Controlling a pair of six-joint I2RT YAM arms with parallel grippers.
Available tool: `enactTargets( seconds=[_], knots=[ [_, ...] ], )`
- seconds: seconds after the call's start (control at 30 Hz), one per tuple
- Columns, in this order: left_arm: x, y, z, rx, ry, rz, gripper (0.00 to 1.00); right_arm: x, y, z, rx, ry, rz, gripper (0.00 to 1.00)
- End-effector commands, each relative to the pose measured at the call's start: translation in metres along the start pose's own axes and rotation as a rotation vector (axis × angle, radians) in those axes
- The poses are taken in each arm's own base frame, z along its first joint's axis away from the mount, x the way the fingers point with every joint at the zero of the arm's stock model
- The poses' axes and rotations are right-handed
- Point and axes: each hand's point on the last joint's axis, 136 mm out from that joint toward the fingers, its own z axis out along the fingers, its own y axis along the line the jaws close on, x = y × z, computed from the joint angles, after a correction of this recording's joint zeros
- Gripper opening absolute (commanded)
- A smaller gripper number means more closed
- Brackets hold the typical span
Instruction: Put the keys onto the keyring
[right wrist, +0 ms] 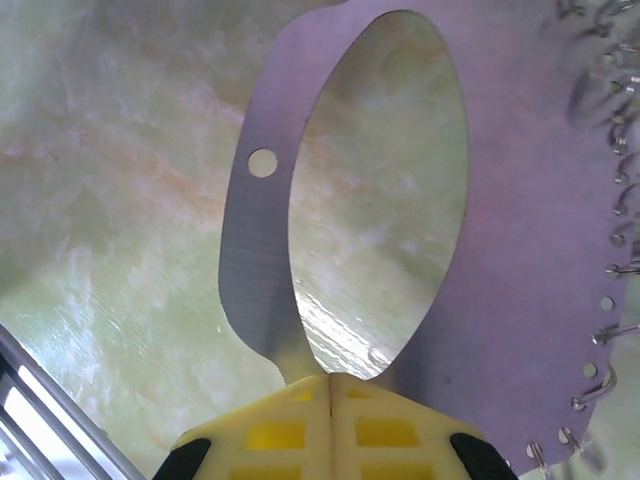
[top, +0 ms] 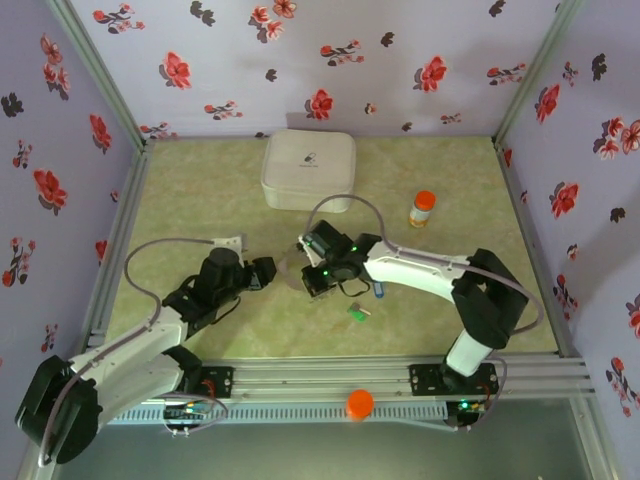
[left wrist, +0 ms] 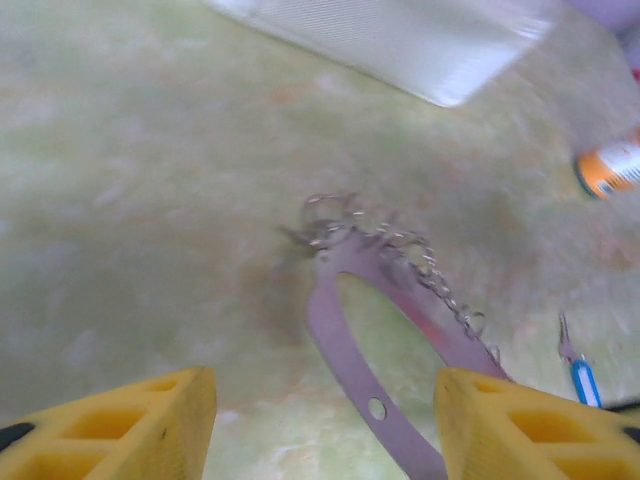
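Observation:
The keyring (right wrist: 255, 250) is a thin flat grey oval loop with small wire rings (right wrist: 612, 200) along one edge. My right gripper (right wrist: 330, 385) is shut on its narrow end and holds it over the mat. In the top view the keyring (top: 291, 264) hangs between my right gripper (top: 312, 276) and my left gripper (top: 263, 272). The left gripper (left wrist: 325, 425) is open, its yellow fingers (left wrist: 130, 430) still short of the keyring. The blue key (top: 380, 290) (left wrist: 582, 380) and the green key (top: 358, 311) lie on the mat under the right arm.
A white rounded square case (top: 307, 170) (left wrist: 400, 40) stands at the back centre. An orange-capped bottle (top: 423, 208) (left wrist: 610, 168) stands to its right. An orange knob (top: 360, 403) sits on the front rail. Floral walls close in three sides of the green mat (top: 200, 200).

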Motion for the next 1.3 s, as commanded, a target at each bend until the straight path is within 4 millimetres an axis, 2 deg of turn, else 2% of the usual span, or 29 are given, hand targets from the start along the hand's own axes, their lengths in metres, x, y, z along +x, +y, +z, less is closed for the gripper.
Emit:
enactTargets(
  seconds=[0.0, 0.1, 0.17, 0.2, 0.27, 0.47, 0.57, 0.6, 0.73, 1.0, 1.1, 1.27],
  knots=[
    [-0.013, -0.034, -0.005, 0.118, -0.101, 0.283, 0.58, 0.003, 0.001, -0.005, -0.060, -0.005, -0.043, 0.00],
    [0.000, -0.052, -0.008, 0.200, -0.119, 0.480, 0.57, 0.004, 0.002, -0.009, -0.090, -0.006, -0.058, 0.00],
    [0.004, -0.056, -0.010, 0.232, -0.139, 0.580, 0.54, 0.004, 0.004, -0.013, -0.114, -0.013, -0.076, 0.00],
    [0.013, -0.051, -0.009, 0.236, -0.127, 0.619, 0.53, 0.004, 0.004, -0.016, -0.124, -0.018, -0.082, 0.00],
    [0.018, -0.052, -0.009, 0.253, -0.130, 0.696, 0.52, 0.004, 0.005, -0.023, -0.145, -0.033, -0.108, 0.00],
    [0.026, -0.061, -0.010, 0.303, -0.103, 0.848, 0.48, 0.010, 0.006, -0.039, -0.177, -0.069, -0.230, 0.00],
    [0.037, -0.065, -0.012, 0.358, -0.071, 0.906, 0.45, 0.013, 0.010, -0.047, -0.191, -0.095, -0.328, 0.00],
    [0.029, -0.075, -0.015, 0.381, -0.090, 0.919, 0.44, 0.012, 0.010, -0.050, -0.186, -0.109, -0.360, 0.00],
    [0.028, -0.086, -0.019, 0.429, -0.071, 0.975, 0.40, 0.010, 0.010, -0.063, -0.166, -0.150, -0.481, 0.00],
    [0.006, -0.110, -0.029, 0.467, -0.092, 1.050, 0.37, -0.003, 0.005, -0.085, -0.073, -0.248, -0.635, 0.00],
    [0.000, -0.110, -0.029, 0.448, -0.077, 1.094, 0.36, -0.010, 0.003, -0.090, -0.051, -0.280, -0.668, 0.00],
    [-0.027, -0.098, -0.022, 0.323, -0.129, 1.167, 0.36, -0.017, 0.001, -0.095, -0.026, -0.301, -0.726, 0.00]
  ],
)
